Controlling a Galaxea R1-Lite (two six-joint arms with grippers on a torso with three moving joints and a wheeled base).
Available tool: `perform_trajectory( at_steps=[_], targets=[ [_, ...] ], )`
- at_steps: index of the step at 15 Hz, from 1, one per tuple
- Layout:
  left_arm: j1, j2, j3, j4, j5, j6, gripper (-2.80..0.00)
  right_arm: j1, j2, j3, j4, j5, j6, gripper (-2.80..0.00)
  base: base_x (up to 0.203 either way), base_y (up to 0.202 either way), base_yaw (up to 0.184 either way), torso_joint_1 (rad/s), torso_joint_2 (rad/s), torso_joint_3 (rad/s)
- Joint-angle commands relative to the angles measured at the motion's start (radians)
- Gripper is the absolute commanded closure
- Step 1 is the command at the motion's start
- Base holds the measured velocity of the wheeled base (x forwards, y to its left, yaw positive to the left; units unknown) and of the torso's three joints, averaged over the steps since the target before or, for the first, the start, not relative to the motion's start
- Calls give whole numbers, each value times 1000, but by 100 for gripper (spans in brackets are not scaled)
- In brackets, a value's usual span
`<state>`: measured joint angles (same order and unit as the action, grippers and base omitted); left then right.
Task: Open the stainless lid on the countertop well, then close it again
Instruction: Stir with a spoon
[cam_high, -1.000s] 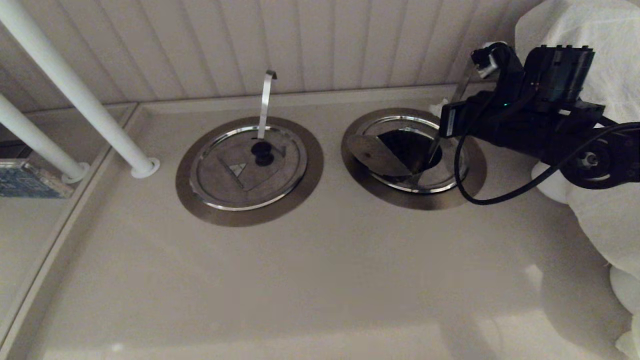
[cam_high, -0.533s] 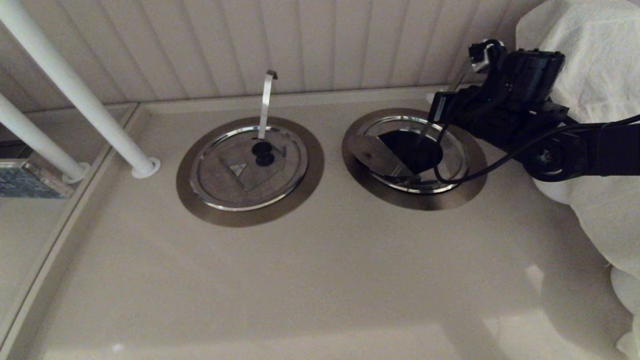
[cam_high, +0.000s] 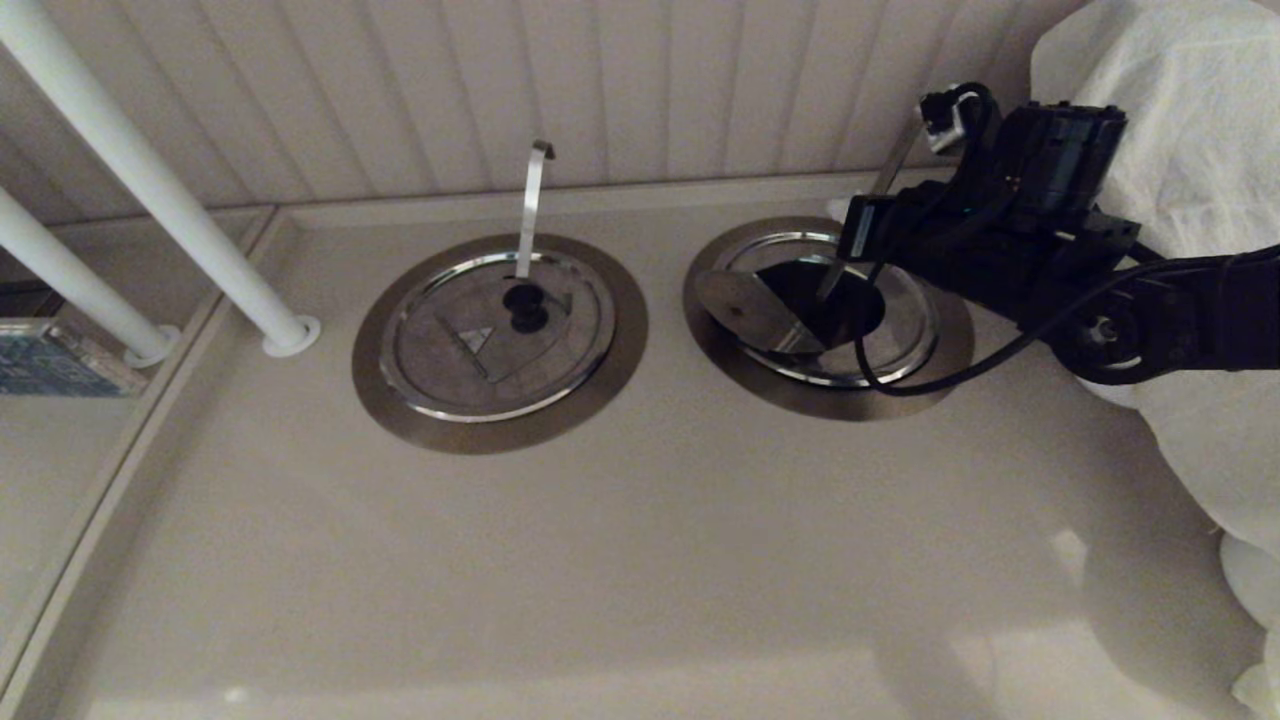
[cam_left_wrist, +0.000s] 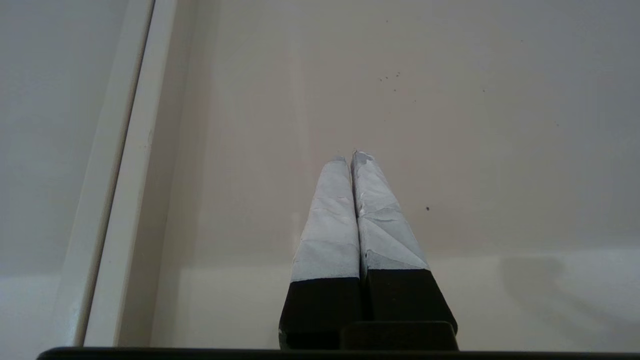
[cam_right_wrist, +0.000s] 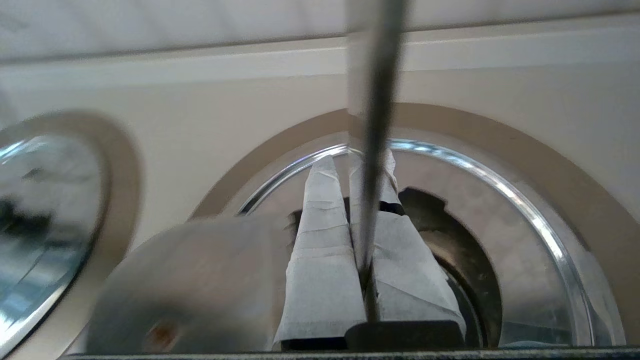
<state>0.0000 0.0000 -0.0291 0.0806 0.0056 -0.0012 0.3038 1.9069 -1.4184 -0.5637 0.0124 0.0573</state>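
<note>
Here, a beige counter (cam_high: 620, 560) is seen with two steel-ringed wells set in it. The countertop well (cam_high: 930, 375) on the right is partly uncovered: the stainless lid (cam_high: 745, 310) has its wedge section folded up, and dark interior is exposed. The second lid (cam_high: 495, 335) lies flat. The right gripper (cam_right_wrist: 356, 162) is pressed together on the utensil handle (cam_right_wrist: 372, 120). The left gripper (cam_left_wrist: 352, 157) is kept together, nothing held.
</note>
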Motion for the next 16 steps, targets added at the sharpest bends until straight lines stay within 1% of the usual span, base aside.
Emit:
perform_trajectory(
  at_steps=[1,4,6,9,10,12,13,14,16],
  targets=[
    [0,0,0,1,0,0,0,-5,-56,36,10,15,-34,0,0,0,0,0,0,0],
    [0,0,0,1,0,0,0,-13,-58,54,32,15,-117,0,0,0,0,0,0,0],
    [0,0,0,1,0,0,0,-34,-47,58,39,14,-169,0,0,0,0,0,0,0],
    [0,0,0,1,0,0,0,-56,-2,30,30,7,-182,0,0,0,0,0,0,0],
    [0,0,0,1,0,0,0,-58,18,10,27,-12,-182,0,0,0,0,0,0,0],
    [0,0,0,1,0,0,0,-54,63,-35,-9,-65,-161,0,0,0,0,0,0,0],
    [0,0,-1,1,0,0,0,-45,77,-46,-35,-74,-113,0,0,0,0,0,0,0],
    [0,0,0,1,0,0,0,-29,82,-53,-45,-72,-63,0,0,0,0,0,0,0],
    [0,0,0,1,0,0,0,-23,81,-48,-48,-40,-21,0,0,0,0,0,0,0]
  ],
)
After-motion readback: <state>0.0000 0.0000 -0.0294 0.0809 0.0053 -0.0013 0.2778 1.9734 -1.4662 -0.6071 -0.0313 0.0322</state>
